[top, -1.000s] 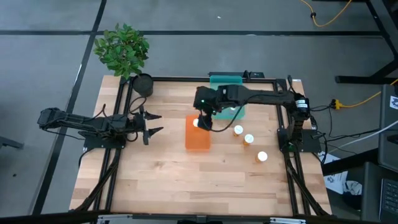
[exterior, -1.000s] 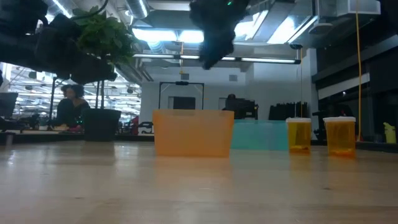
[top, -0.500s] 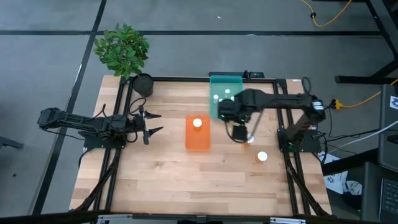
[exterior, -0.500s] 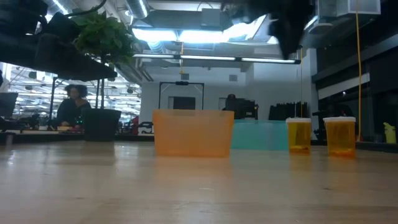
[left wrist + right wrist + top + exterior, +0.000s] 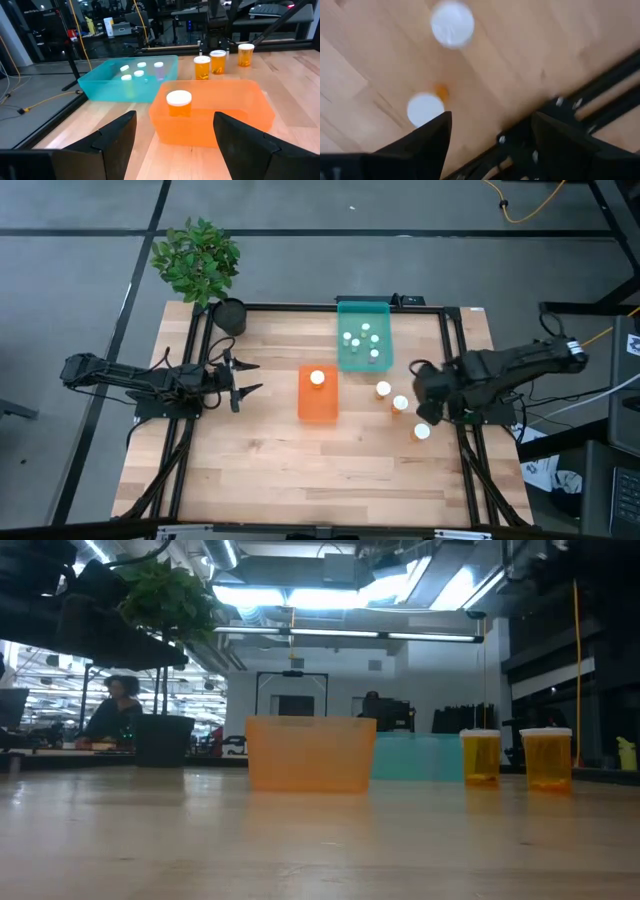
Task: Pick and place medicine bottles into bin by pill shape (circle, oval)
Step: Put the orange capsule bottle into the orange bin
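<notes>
The wooden surface [image 5: 300,470] is seen from above, framed by dark rails. A potted plant [image 5: 198,260] is set at its far left corner.

The left arm is stretched along the left edge, and its claw [image 5: 243,379] is held wide open and empty, pointed at the orange bin. The right arm is folded at the right edge; its claw [image 5: 428,402] is held above the surface near that edge, its fingers [image 5: 425,145] spread apart with nothing between them.

A teal bin [image 5: 364,336] is placed at the far edge, right of the middle, and five small white-capped bottles [image 5: 361,340] are lying in it. An orange bin [image 5: 318,394] is set near the middle of the surface, just nearer than the teal one, and one bottle with a white cap [image 5: 178,102] is standing in it.

Three amber bottles are left on the bare surface between the bins and the right edge: one [image 5: 383,390] just nearer than the teal bin, a second [image 5: 400,404] just beside it, and a third [image 5: 422,432] nearer the right edge, beside the right claw.
</notes>
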`<state>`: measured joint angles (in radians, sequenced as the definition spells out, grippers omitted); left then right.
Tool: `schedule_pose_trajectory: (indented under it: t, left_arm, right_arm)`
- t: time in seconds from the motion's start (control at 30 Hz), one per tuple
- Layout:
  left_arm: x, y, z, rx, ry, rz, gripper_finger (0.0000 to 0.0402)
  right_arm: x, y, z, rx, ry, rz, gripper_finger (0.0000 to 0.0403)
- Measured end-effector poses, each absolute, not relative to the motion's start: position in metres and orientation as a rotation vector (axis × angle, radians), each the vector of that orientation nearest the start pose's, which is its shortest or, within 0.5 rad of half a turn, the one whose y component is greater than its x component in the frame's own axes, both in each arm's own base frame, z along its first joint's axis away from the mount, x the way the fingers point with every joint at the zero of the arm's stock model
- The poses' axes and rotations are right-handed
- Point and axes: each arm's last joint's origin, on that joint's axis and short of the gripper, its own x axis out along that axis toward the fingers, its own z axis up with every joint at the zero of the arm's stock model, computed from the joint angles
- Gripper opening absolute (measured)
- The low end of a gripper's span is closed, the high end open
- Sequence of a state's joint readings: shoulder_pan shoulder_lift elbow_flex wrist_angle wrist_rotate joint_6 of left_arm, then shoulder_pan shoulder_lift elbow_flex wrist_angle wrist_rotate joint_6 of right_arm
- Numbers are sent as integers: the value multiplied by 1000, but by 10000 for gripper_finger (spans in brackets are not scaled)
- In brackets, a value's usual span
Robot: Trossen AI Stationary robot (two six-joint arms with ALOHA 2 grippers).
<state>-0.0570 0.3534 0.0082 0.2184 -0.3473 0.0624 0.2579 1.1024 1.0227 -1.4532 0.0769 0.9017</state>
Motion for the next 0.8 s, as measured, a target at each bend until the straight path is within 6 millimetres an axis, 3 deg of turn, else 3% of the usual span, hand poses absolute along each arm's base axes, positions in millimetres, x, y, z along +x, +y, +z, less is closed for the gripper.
schedule_pose_trajectory:
  t: [0.2, 0.47, 0.8]
  left_arm:
    - [118, 3, 156, 88, 134, 286, 257]
    - [118, 3, 156, 87, 134, 286, 257]
    - [118, 3, 156, 87, 134, 286, 257]
  right_arm:
    - [122, 51, 257, 563, 1466, -454, 277]
    - [121, 78, 229, 580, 1496, -270, 277]
    - [113, 94, 226, 521, 1514, -243, 277]
